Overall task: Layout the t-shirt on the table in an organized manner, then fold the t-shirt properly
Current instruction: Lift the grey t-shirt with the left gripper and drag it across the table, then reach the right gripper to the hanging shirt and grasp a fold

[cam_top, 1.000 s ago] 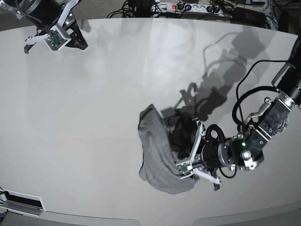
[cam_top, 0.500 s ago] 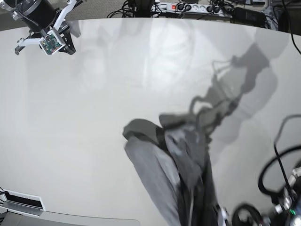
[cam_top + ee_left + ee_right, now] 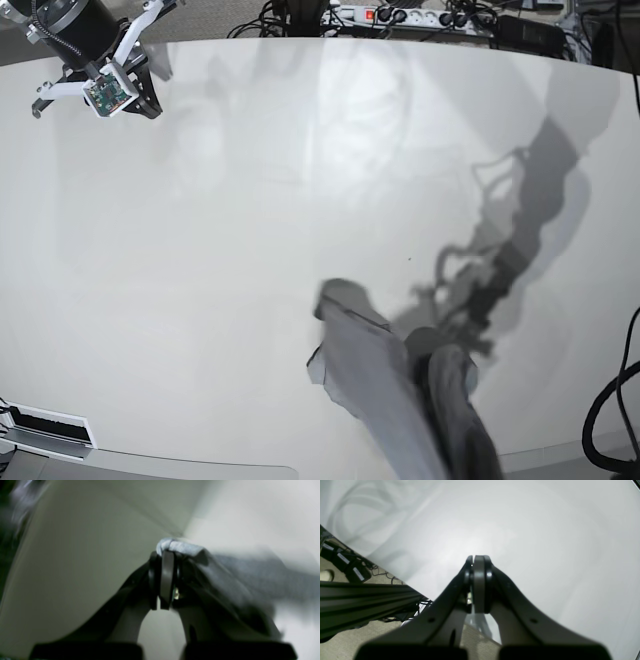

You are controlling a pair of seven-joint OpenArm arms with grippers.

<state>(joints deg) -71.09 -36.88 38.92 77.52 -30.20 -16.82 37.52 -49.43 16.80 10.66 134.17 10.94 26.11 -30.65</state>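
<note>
Overhead, the table (image 3: 200,250) is lying almost wholly bare as the shirt (image 3: 390,390), a second ago a crumpled heap resting near its front right, is now hanging stretched into a long grey column that is rising out of the bottom of the base view, only its lower end possibly brushing the surface. That lift is pulling the bundle open lengthwise, a likely first step toward spreading it flat; no folding is under way yet. The left gripper (image 3: 163,555) is out of the base view, but its wrist camera is showing the jaws pressed together on a rolled edge of the shirt, with the cloth trailing away to the right of the fingers in heavy blur. The right gripper (image 3: 95,85) is hovering over the far corner of the table, well apart from the shirt, its jaws pressed together on nothing, as its own wrist view is confirming.
</note>
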